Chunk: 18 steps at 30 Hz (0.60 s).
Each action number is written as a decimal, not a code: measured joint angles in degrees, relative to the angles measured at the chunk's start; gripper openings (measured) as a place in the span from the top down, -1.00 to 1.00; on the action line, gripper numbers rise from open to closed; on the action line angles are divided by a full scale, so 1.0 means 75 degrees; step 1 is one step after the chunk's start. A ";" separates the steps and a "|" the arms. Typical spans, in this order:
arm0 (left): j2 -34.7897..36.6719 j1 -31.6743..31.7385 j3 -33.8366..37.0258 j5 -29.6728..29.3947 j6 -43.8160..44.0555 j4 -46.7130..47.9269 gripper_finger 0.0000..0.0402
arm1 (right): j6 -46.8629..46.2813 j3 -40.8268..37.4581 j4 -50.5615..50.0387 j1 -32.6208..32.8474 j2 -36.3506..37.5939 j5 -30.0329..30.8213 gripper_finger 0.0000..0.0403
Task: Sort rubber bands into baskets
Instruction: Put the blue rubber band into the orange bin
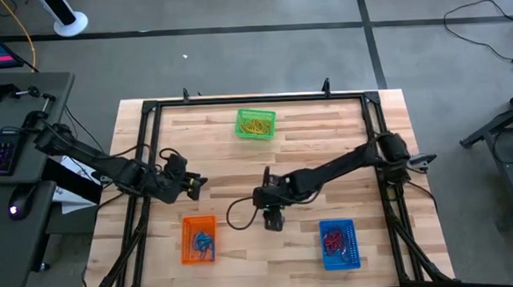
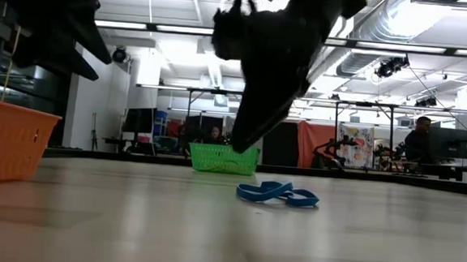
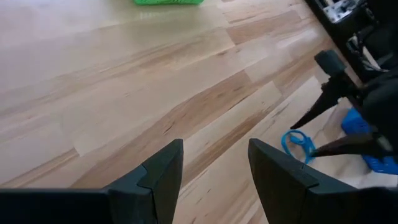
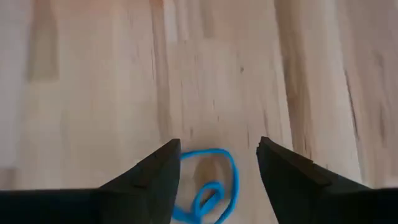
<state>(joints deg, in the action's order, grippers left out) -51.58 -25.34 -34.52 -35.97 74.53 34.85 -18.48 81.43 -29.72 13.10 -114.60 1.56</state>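
Between open right tool (image 4: 214, 171) fingers, blue rubber band (image 4: 211, 186)

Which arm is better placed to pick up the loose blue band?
Right. The right gripper hangs open directly over the blue band, its fingers either side of it. The left gripper, also open, sits farther off, near the orange basket.

Three baskets stand apart on the surface (image 1: 326, 131): one (image 1: 255, 124) at the far edge with bands inside, two (image 1: 199, 239) (image 1: 339, 244) near the front edge, left and right, each holding bands. Between them, a loose band (image 4: 208, 186) lies beneath the right tool (image 4: 214, 174); the left tool (image 1: 194, 186) sits farther left.
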 joint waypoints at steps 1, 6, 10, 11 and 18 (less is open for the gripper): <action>-0.0055 0.0000 0.0000 0.0013 0.0065 -0.0004 0.13 | 0.0364 0.0102 -0.0095 -0.0004 -0.0133 0.0004 0.03; -0.0270 0.0000 0.0000 0.0262 0.0252 -0.0136 0.13 | 0.1748 0.0523 -0.0841 0.0000 -0.0671 0.0106 0.14; -0.0343 -0.0001 0.0000 0.0462 0.0441 -0.0297 0.13 | 0.2192 0.0577 -0.1108 0.0001 -0.0805 0.0302 0.19; -0.0341 -0.0004 0.0000 0.0464 0.0460 -0.0301 0.13 | 0.2268 0.0571 -0.1098 0.0000 -0.0807 0.0320 0.20; -0.0340 -0.0009 0.0000 0.0466 0.0453 -0.0277 0.13 | 0.2325 0.0563 -0.0854 -0.0009 -0.1004 0.0323 0.32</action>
<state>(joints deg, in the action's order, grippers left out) -54.13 -25.41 -34.52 -32.48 77.93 32.78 -1.04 85.65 -36.13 13.04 -122.14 3.99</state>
